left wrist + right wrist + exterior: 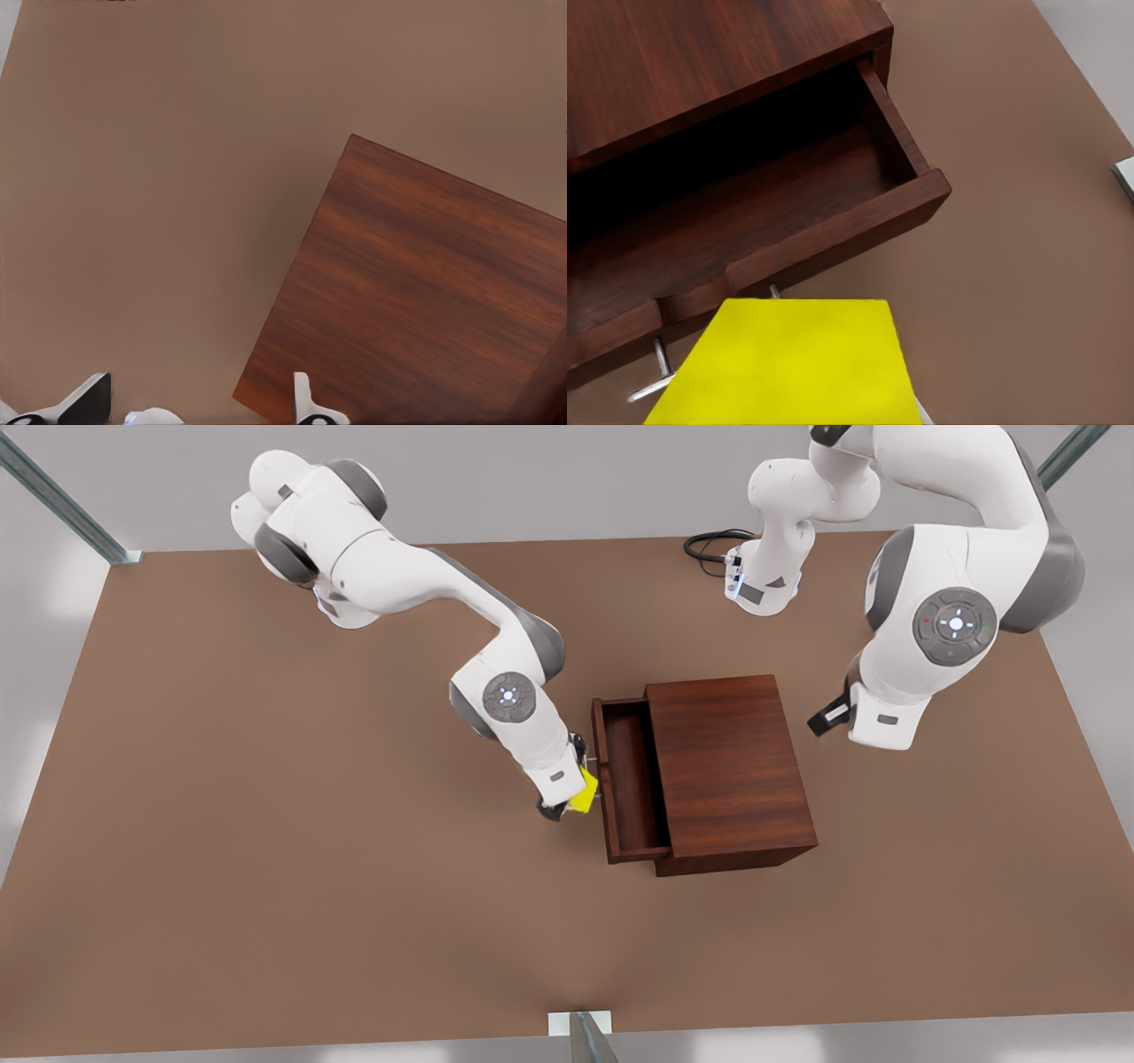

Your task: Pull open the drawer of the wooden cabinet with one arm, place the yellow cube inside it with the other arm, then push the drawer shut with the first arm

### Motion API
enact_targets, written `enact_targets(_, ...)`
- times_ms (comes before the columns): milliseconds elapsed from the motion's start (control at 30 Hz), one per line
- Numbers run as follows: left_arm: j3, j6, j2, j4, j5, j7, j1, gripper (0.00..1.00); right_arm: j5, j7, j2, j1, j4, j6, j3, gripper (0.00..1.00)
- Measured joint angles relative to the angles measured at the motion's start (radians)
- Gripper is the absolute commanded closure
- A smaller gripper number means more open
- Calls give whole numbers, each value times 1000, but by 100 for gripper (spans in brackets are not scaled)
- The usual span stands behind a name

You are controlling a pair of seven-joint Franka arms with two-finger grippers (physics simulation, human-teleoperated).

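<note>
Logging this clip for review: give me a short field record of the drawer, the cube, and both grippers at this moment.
drawer: pulled open, inside bare
cabinet: on the table, drawer facing the front view's left
cube: held in the right gripper, beside the drawer front near the handle, not yet inside
right gripper: shut on the cube, just outside the drawer
left gripper: open, empty, waiting above the table beside the cabinet's far side

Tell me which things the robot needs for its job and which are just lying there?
Needed: yellow cube, held by the right gripper; drawer, pulled open; wooden cabinet; left gripper, open, waiting by the cabinet's back.
Just there: black cable; table.
</note>
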Motion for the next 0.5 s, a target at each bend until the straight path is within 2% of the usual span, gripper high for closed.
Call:
enact_targets(267,9,-5,0,-18,-16,304,1,0,3,-65,57,61,8,54,59,68)
enact_targets(500,9,7,0,-23,-15,473,1,0,4,-103,80,92,3,96,66,68)
